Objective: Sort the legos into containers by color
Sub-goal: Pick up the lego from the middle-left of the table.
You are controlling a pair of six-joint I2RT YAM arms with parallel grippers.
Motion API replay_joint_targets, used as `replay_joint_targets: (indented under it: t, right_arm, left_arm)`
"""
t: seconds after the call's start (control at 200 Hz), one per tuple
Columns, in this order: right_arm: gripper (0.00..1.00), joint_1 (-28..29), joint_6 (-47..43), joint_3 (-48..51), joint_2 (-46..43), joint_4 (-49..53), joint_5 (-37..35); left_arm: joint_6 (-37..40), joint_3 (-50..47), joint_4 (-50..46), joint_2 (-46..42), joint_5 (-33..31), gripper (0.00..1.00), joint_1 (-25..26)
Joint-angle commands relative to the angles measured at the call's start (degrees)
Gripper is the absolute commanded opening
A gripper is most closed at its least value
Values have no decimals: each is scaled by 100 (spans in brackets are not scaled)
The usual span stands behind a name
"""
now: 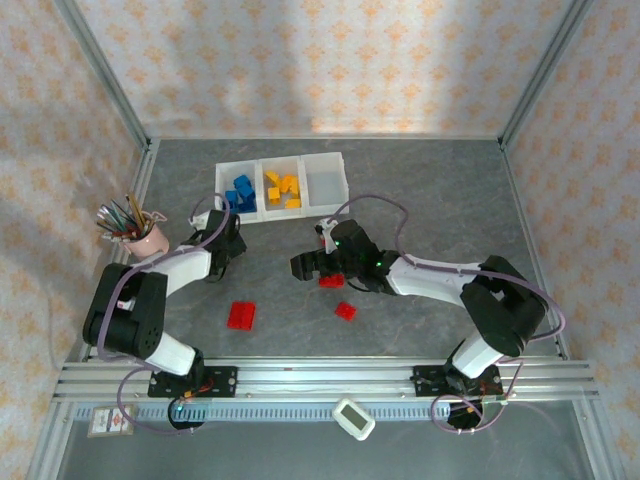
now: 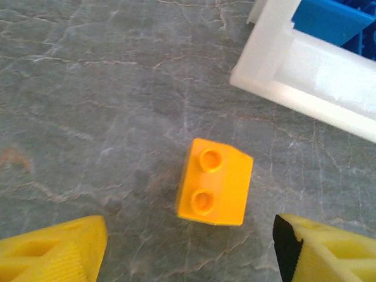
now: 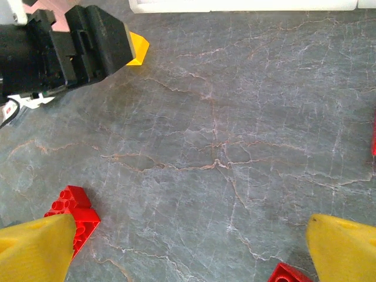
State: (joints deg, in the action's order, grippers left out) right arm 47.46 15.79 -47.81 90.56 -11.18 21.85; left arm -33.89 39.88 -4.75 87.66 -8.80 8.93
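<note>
My left pincer (image 2: 189,238) is standing wide and holding nothing, its tips just short of a yellow-orange lego (image 2: 214,182) that is lying near the containers (image 2: 305,76). I am judging this the pick step: next I am needing to drop and close squarely across that brick. My right pincer (image 3: 192,235) is gaping empty near a red lego (image 3: 73,208). The top view is adding the right-hand bin (image 1: 326,185), sitting empty.

A brick (image 2: 214,182) lies on the table (image 2: 88,88) just ahead of the left gripper (image 2: 188,235), between its fingers (image 2: 53,249); the tray (image 2: 305,82) sits beyond its right finger. A second brick (image 3: 73,202) lies beside the left finger of the right gripper (image 3: 188,252).
</note>
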Motion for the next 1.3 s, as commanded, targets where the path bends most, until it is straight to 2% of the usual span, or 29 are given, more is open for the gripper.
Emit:
replay_joint_targets:
  t: [0.0, 0.255, 0.36, 0.616, 0.781, 1.056, 1.296]
  right_arm:
    - [100, 9, -24, -227, 89, 11, -111]
    - [100, 11, -73, -273, 124, 72, -171]
    - [100, 9, -84, -281, 137, 81, -196]
    - [100, 15, -116, -430, 247, 151, -146]
    - [100, 8, -101, -449, 192, 125, -146]
    - [100, -2, -127, -466, 7, 220, -203]
    - [100, -246, 98, -365, -420, 273, -216]
  left_arm:
    - [298, 319, 185, 291, 38, 73, -100]
    - [465, 574, 237, 743, 142, 60, -120]
    - [515, 586, 246, 832, 297, 52, -127]
    - [456, 453, 18, 816, 361, 44, -111]
    - [410, 280, -81, 513, 392, 37, -15]
    - [150, 119, -430, -130, 239, 29, 428]
    - [-176, 399, -945, -721, 146, 27, 1228]
